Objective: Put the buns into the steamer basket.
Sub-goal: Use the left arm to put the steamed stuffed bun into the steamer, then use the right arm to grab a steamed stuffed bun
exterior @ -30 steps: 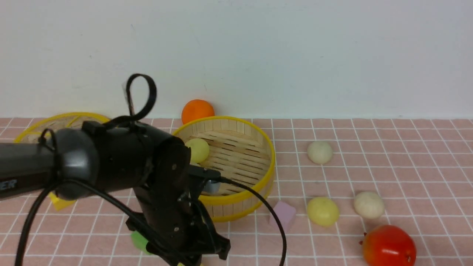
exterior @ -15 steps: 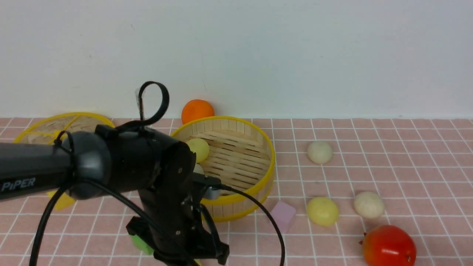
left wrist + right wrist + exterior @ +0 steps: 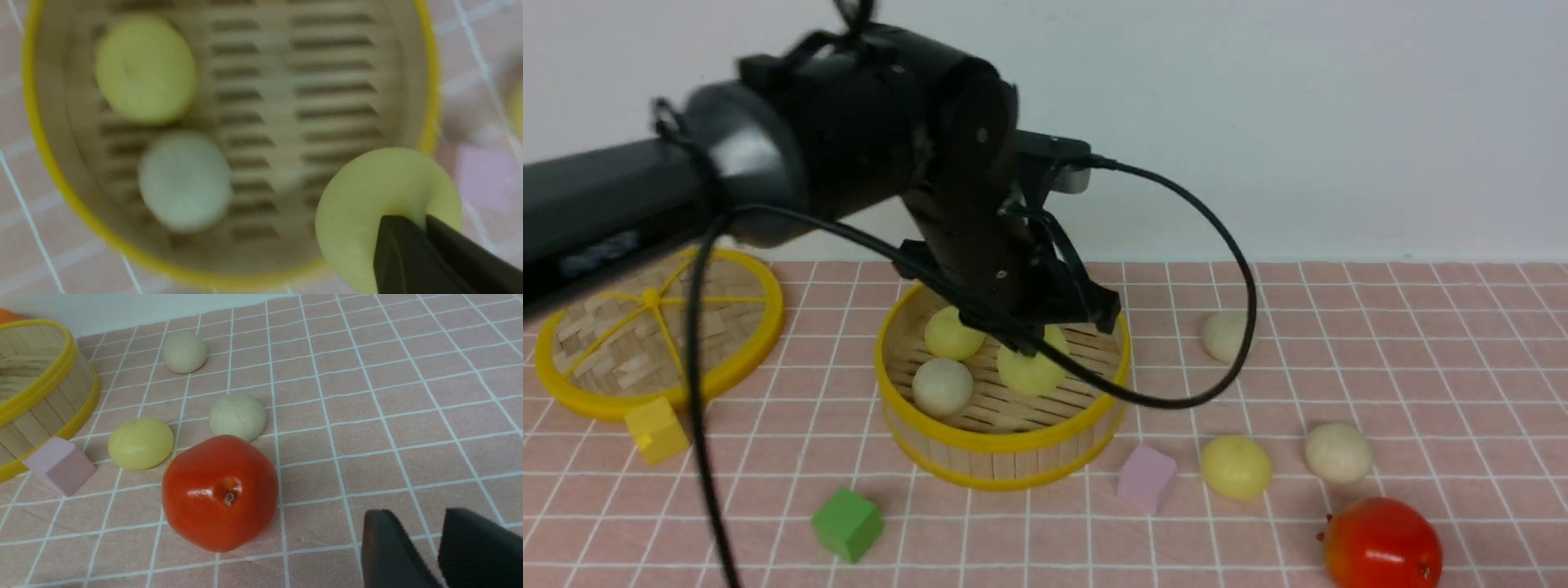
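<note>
yellow bun (image 3: 367, 196) pinched between fingertips (image 3: 402, 245) of left tool (image 3: 423, 222).

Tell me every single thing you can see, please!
pale yellow balls: three; one gripped above the basket, one inside it, one on the table
off-white balls: three; one inside the basket, two on the table
round bamboo steamer basket: one, tan and yellow, table
flat woven lid: one, tan and yellow, table's left
blocks: three; yellow, green, purple, table
glossy fruit: one, red, near right
orange ball: one, behind the basket
left gripper: one, black, shut on the ball
right gripper: one, black, open
</note>
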